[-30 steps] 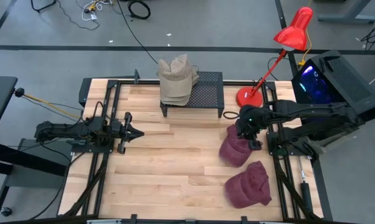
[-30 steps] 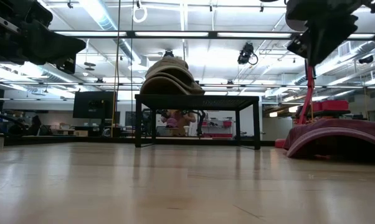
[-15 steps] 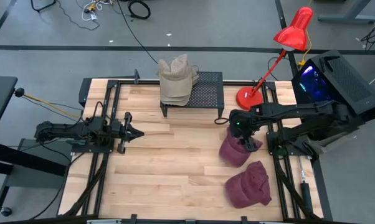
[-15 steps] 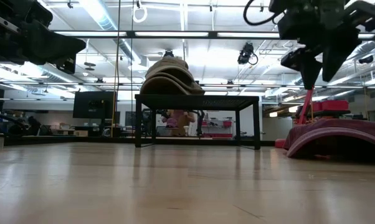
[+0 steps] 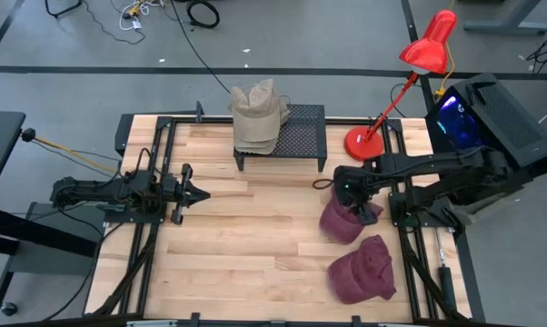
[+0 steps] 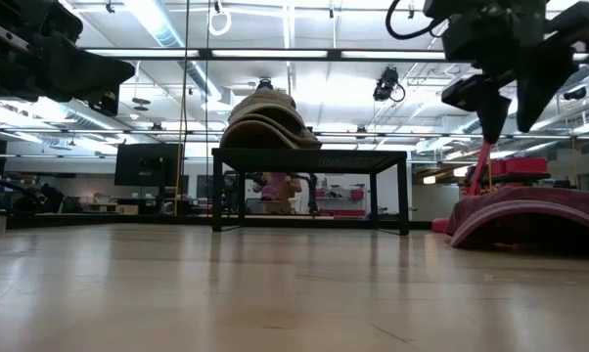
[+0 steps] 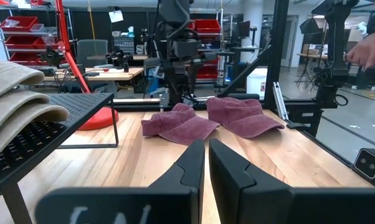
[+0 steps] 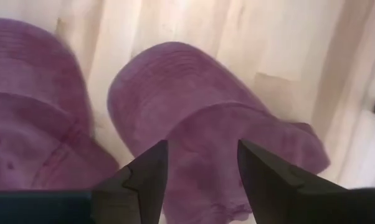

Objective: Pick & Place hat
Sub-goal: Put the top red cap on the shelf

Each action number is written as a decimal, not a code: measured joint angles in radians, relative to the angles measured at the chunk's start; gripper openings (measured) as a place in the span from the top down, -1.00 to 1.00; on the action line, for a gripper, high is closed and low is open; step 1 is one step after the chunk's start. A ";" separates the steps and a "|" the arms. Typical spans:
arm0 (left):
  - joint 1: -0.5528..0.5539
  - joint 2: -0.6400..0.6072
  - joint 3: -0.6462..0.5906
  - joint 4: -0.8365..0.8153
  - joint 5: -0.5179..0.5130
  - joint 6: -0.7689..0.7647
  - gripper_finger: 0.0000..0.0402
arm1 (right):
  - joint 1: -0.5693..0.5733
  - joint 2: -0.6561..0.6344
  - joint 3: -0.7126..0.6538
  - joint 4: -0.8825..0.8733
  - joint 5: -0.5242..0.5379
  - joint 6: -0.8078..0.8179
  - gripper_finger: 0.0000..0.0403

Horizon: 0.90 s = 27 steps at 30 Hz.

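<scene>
Maroon corduroy fills my right wrist feed: the nearer maroon hat lies flat on the pale wood directly under the right gripper, whose two dark fingers stand spread apart with nothing between them, so I call that pincer released and holding nothing. From above, I see the right gripper poised over the upper edge of that hat, which rests on the right side of the wooden table, close to the right arm's rail. A second maroon hat lies just beside it, toward the table's front edge, and the two look to be touching or nearly so; I cannot tell which. At the back of the table stands a black mesh stand, and a stack of tan hats sits on its left half. A red desk lamp has its base at the table's back right corner, with its shade leaning out beyond the table. My left gripper waits high over the left side of the table, pointing toward the middle, and its fingers are clenched almost together on nothing. In the level view the right gripper hangs above the hat's maroon hump without touching it.
</scene>
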 joint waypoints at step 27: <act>0.000 0.000 0.000 0.000 0.000 0.000 0.85 | 0.119 0.063 -0.024 0.019 -0.036 0.711 0.05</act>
